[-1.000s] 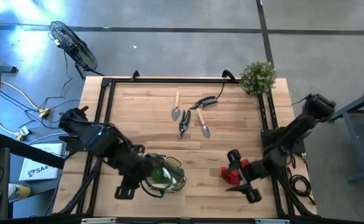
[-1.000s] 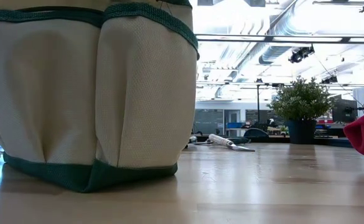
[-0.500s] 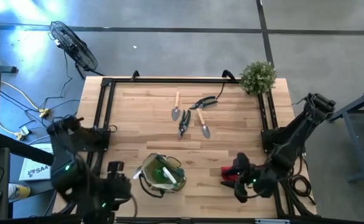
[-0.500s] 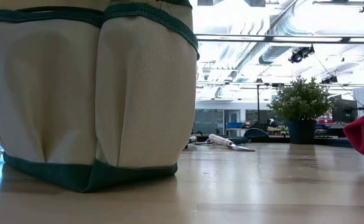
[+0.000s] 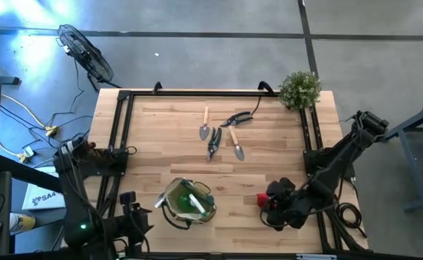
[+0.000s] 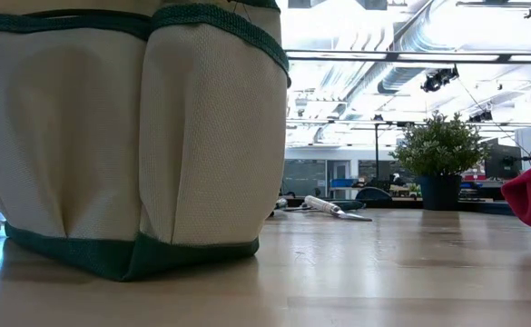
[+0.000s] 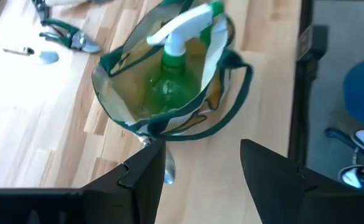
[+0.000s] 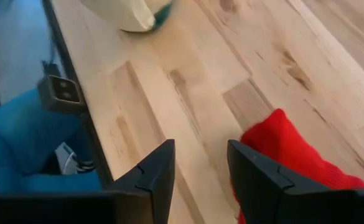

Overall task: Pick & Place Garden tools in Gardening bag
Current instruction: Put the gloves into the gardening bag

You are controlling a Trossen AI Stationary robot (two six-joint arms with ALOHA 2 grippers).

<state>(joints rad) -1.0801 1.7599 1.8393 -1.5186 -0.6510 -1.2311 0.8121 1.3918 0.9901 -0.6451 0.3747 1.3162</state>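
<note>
The gardening bag stands on its base near the table's near edge, with the green-and-white spray bottle inside it. It fills the left of the low view. My left gripper is open and empty, to the left of the bag. My right gripper is open over the red piece, which lies on the table next to one finger's outer side. Two wooden-handled trowels and two pruners lie mid-table.
A bushy green plant stands at the far right corner. Black frame rails run along the table's left, far and right edges. Bare wood lies between the bag and the red piece. A fan stands beyond the far left corner.
My left gripper has drawn back from over the bag toward the table's left near corner, and the spray bottle has stayed in the bag. My right gripper has turned and shifted a little by the red piece, which has stayed on the table.
</note>
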